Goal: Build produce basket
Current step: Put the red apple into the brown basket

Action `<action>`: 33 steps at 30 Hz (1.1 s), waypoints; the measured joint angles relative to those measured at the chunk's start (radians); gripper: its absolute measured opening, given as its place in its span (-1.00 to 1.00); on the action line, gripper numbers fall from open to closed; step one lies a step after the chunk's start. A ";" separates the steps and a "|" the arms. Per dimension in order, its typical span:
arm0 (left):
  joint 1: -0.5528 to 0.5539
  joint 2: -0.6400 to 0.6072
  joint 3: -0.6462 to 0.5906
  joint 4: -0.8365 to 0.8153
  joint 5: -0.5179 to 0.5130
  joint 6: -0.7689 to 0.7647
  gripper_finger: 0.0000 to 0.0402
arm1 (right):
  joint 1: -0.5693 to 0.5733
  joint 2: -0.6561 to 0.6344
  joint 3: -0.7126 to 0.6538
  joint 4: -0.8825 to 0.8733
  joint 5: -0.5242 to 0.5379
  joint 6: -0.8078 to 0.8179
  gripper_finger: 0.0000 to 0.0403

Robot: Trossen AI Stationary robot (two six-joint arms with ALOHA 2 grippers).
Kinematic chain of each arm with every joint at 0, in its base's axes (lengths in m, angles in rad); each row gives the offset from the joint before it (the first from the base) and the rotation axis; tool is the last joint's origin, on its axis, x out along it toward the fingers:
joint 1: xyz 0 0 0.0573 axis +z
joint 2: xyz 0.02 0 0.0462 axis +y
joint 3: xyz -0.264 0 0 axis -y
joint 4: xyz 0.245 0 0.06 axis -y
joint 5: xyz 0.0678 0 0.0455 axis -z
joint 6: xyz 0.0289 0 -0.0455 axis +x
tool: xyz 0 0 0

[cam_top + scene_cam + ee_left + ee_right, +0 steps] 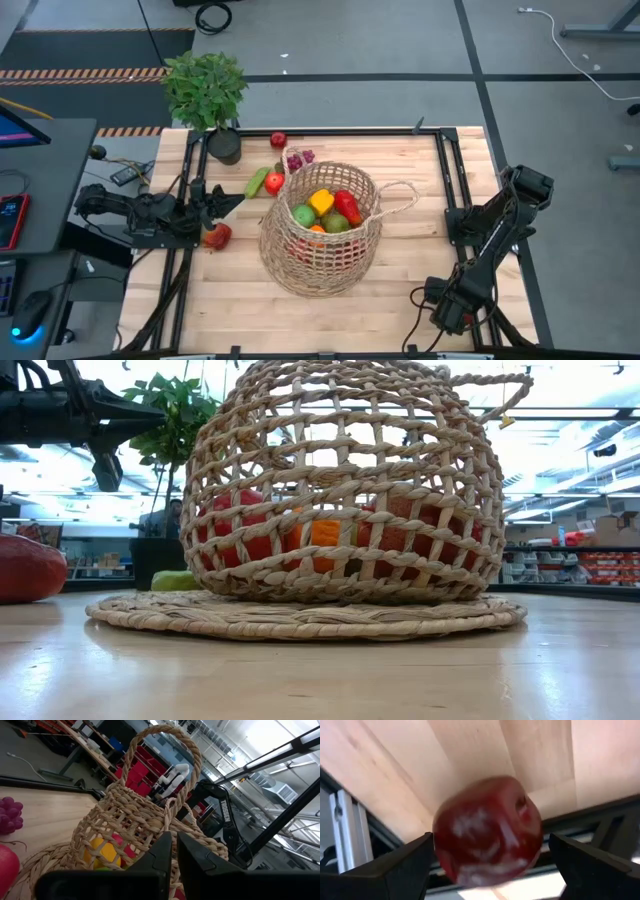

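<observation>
The tan wicker basket [320, 232] stands mid-table, one loop handle [400, 195] sticking out toward the right. Inside it lie a yellow pepper [321, 202], a red pepper [347, 207] and a green apple [303, 214]. My left gripper [236, 203] is shut and hangs above the table just left of the basket [150, 815], touching nothing. A red apple [217, 236] lies on the table beside it. My right gripper [445, 310] is at the near right corner; its open fingers stand on either side of a dark red apple [487, 830]. My right gripper has the dark red apple between its two fingers. One finger [420, 860] meets the apple's side [440, 845], and a thin gap shows at the other finger [580, 860]. Whether the apple is held or only straddled, I cannot tell.
Behind the basket on the table lie a green cucumber [257, 182], a red fruit [274, 183], purple grapes [300, 157] and another red apple [278, 140]. A potted plant [207, 90] stands at the far left corner. Black frame rails [450, 180] run along the table's sides.
</observation>
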 joint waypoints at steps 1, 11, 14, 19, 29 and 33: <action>0.000 0.000 0.000 0.000 0.000 0.000 -0.83 | 0.000 0.008 -0.004 0.008 0.004 0.000 0.98; 0.000 0.000 0.000 0.000 0.000 0.000 -0.82 | -0.003 0.047 -0.067 0.111 -0.033 0.010 0.98; 0.000 0.000 0.000 0.000 0.000 0.000 -0.82 | -0.003 0.047 -0.067 0.111 -0.023 -0.013 0.97; 0.000 0.000 0.000 0.001 0.000 0.000 -0.82 | -0.003 0.047 -0.067 0.111 -0.022 -0.033 0.88; 0.000 0.000 0.000 0.001 0.000 0.000 -0.82 | -0.010 0.053 0.006 0.073 0.048 -0.119 0.83; 0.000 0.000 0.000 0.001 0.000 0.000 -0.83 | -0.032 0.053 0.047 0.057 0.072 -0.169 0.83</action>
